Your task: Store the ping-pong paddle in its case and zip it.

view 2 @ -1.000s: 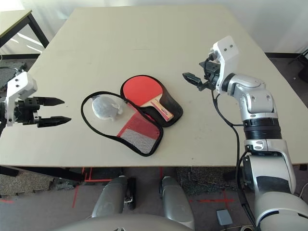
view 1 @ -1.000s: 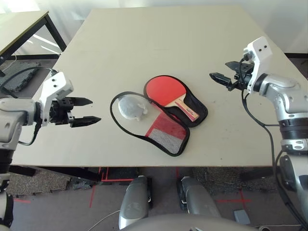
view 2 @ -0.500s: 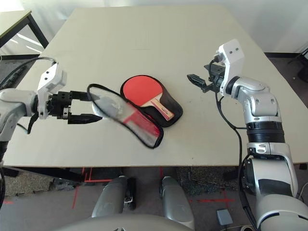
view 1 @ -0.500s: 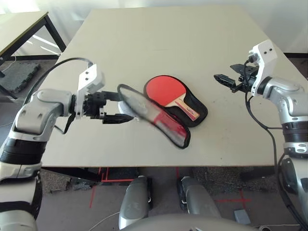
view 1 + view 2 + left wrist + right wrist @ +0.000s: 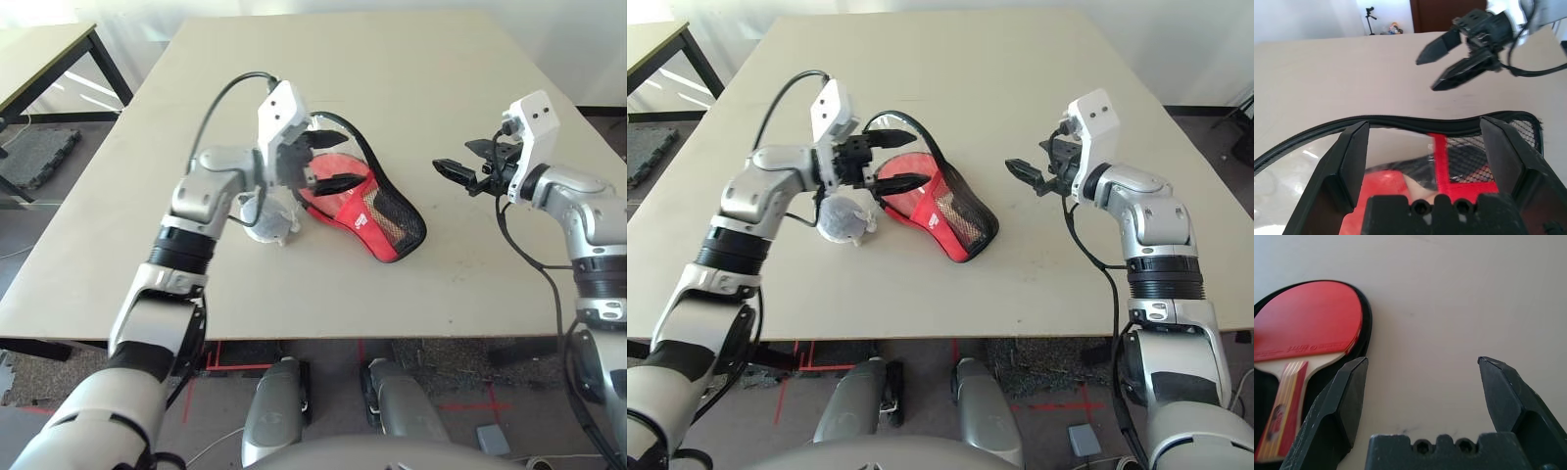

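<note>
The case (image 5: 380,223) lies mid-table, its red flap with the black mesh pocket (image 5: 394,208) folded over toward the right and half raised. The flap's black zipper edge (image 5: 1415,125) arches across my left gripper (image 5: 348,160), which is open at the flap's raised edge. The left wrist view has that edge running between the two fingers. The ping-pong paddle (image 5: 1308,318) rests on the case's black lining, red face up, handle (image 5: 1286,387) toward the right wrist camera. To the right of the case, my right gripper (image 5: 451,154) hovers open above the table, apart from it.
A small pale lump (image 5: 266,217) in clear plastic lies on the table (image 5: 323,59) just left of the case, under my left forearm. A second table (image 5: 44,54) stands at the far left. Bare tabletop surrounds the case.
My left arm swung in from the table's left edge and carried the case's flap up and over to the right, covering the paddle. The pale lump now lies on the table. The right gripper barely moved.
</note>
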